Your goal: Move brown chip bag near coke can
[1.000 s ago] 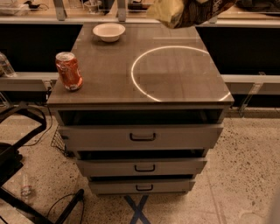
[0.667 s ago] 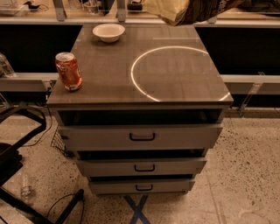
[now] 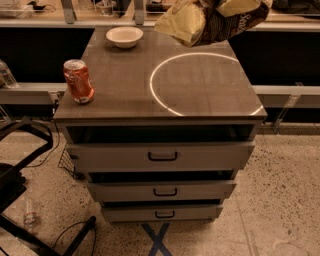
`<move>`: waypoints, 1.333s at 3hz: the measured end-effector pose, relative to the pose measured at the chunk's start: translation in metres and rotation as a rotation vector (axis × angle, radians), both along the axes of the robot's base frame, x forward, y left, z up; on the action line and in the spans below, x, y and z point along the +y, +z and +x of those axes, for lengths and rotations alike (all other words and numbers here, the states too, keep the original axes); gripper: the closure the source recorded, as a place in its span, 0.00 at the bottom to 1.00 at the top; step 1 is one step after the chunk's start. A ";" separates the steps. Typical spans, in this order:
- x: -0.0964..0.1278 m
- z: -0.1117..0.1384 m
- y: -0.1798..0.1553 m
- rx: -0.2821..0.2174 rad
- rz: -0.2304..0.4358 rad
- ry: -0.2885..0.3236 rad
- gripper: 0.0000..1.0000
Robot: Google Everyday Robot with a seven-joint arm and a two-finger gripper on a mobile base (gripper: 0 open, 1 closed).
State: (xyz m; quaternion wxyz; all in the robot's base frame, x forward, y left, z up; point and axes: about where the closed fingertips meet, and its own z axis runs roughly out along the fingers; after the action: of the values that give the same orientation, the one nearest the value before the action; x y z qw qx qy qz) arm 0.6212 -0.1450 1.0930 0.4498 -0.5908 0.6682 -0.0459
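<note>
While carry is underway, brown chip bag (image 3: 210, 22) hangs lower and further left than a second ago, aloft at top centre-right above cabinet top (image 3: 120, 75). That means progress toward coke can (image 3: 78, 81) at left, though well apart. Long axis runs across frame, pale end dipping lower left. Gripper sits beyond top edge; grasp cannot be told.

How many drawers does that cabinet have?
3. All are stacked on the front of the cabinet: top drawer, middle drawer, bottom drawer, each pulled slightly open. None looks hidden. The gripper is at the picture's top edge, with the brown chip bag.
</note>
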 end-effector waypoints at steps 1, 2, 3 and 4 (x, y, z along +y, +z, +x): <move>0.030 0.017 -0.033 0.039 0.028 0.156 1.00; 0.052 0.033 -0.062 0.075 0.061 0.300 1.00; 0.076 0.044 -0.090 0.115 0.095 0.449 1.00; 0.092 0.046 -0.106 0.135 0.120 0.539 1.00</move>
State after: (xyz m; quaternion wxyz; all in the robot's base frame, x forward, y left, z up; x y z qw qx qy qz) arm 0.6672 -0.0532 0.9873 0.4345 -0.7213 0.5168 0.1545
